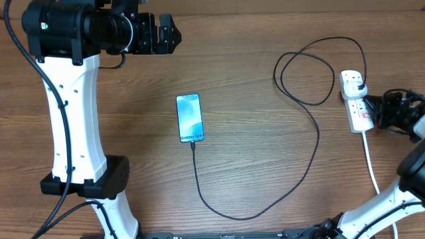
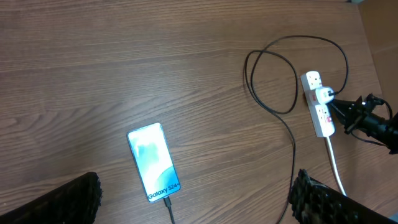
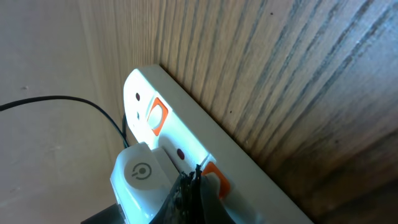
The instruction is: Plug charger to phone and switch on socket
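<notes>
Plenty of open wooden table (image 1: 252, 66) left of the phone (image 1: 189, 118); to its right the charger cable (image 1: 318, 136) loops across, with the power strip (image 1: 355, 103) beyond.

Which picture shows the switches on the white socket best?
The right wrist view: the socket is close up, its orange-red switches plain, the shut right tool beside one. The overhead and left wrist views show the whole socket small, switches hard to see.

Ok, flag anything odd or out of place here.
Nothing stands out. The phone lies flat, the cable runs from its end in a loose loop to the socket, and nothing looks spilled or damaged.
</notes>
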`<state>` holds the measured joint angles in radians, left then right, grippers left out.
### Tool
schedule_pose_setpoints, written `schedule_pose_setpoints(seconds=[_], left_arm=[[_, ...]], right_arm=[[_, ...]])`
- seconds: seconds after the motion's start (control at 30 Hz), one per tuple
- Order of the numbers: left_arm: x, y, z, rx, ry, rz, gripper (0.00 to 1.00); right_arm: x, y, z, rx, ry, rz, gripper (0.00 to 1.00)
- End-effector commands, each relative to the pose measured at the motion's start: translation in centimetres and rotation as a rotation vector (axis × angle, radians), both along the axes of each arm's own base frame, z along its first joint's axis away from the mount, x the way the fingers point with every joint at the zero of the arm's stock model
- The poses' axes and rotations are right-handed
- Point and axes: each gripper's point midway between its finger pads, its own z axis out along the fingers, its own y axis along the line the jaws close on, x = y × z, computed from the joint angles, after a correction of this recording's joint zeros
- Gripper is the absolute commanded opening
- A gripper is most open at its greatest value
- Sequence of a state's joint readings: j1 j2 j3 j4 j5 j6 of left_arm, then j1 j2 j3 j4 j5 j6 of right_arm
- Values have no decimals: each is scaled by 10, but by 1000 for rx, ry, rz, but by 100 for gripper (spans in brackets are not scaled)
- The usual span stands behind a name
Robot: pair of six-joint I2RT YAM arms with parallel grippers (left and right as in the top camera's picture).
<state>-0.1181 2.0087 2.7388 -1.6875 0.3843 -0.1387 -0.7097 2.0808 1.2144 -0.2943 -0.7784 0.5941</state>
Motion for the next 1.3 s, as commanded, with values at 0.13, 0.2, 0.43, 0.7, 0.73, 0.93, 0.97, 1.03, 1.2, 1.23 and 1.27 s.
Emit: schedule_pose_setpoints(seconds=[0.13,0.2,0.43,0.7,0.73,0.93,0.97,1.03,1.2,1.23,1.27], left_arm=[[1,-1,-1,11,-4,-9,100],[1,-1,-1,11,-5,-9,100],[1,-1,-1,11,-5,-9,100],[1,-1,-1,11,-5,-9,100],[1,-1,-1,11,-4,-9,100],[1,-1,-1,11,-5,-9,100],[1,-1,-1,11,-4,-9,100],[1,-1,-1,11,-5,-9,100],[1,-1,-1,11,-5,-9,100],[1,-1,-1,11,-4,-9,100],[1,-1,-1,11,-4,-9,100]], right_arm=[[0,34,-17,7,64,69,4],[-1,38,-19,5,79,74,4],[-4,29,-20,-7,86,51,4],[-21,-9,38,-39,-2,-38,4],[-20,-11,54,-44,-47,-34,4],[-25,-4,152,-128,-257,-2,4],[-26,1,165,-142,-284,9,4],[-29,16,192,-180,-337,47,4],[-35,71,243,-312,-448,194,4],[-37,83,250,-343,-454,216,4],[-38,95,257,-376,-463,238,4]])
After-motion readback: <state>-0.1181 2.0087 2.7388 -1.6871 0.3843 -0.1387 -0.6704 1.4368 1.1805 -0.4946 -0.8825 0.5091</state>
